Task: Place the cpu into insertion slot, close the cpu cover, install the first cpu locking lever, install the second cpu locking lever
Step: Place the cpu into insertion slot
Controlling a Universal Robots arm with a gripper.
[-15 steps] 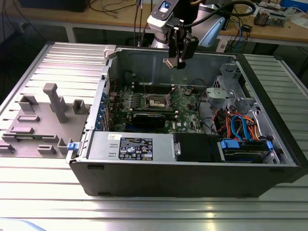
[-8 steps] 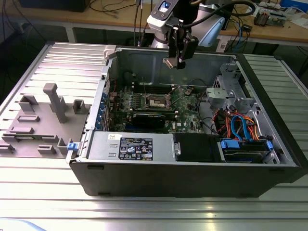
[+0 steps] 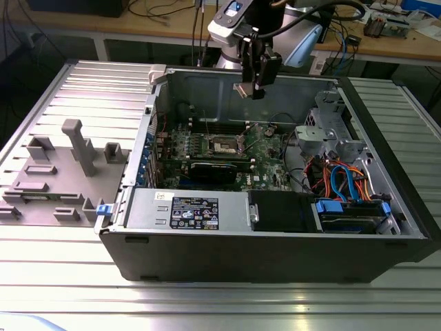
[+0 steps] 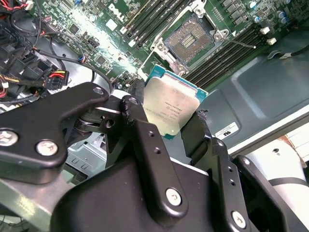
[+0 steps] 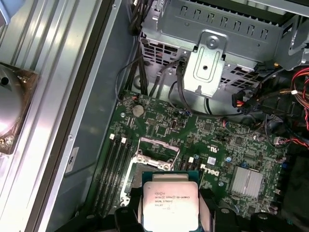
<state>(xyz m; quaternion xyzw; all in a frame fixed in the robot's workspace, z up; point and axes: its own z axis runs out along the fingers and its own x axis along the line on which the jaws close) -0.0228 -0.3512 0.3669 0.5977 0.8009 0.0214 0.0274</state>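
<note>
My gripper (image 3: 253, 86) hangs high over the open computer case, shut on the cpu (image 3: 243, 89), a small silver-topped square chip. In both wrist views the cpu (image 4: 169, 107) (image 5: 170, 205) sits edge-held between the black fingers (image 4: 140, 121), tilted and well above the board. The insertion slot (image 4: 190, 41) (image 3: 224, 145) lies open on the green motherboard below, its dark pin field bare. In the first wrist view the cpu cover (image 5: 159, 145) stands raised at the slot's edge as a thin silvery frame, and the held chip hides part of the slot.
A black graphics card (image 3: 217, 171) lies next to the slot. Memory slots (image 4: 227, 53) flank it. A metal drive cage (image 3: 331, 127) and coloured cables (image 3: 337, 181) fill the exterior view's right of the case. A grey fixture (image 3: 69, 165) stands outside at the exterior view's left.
</note>
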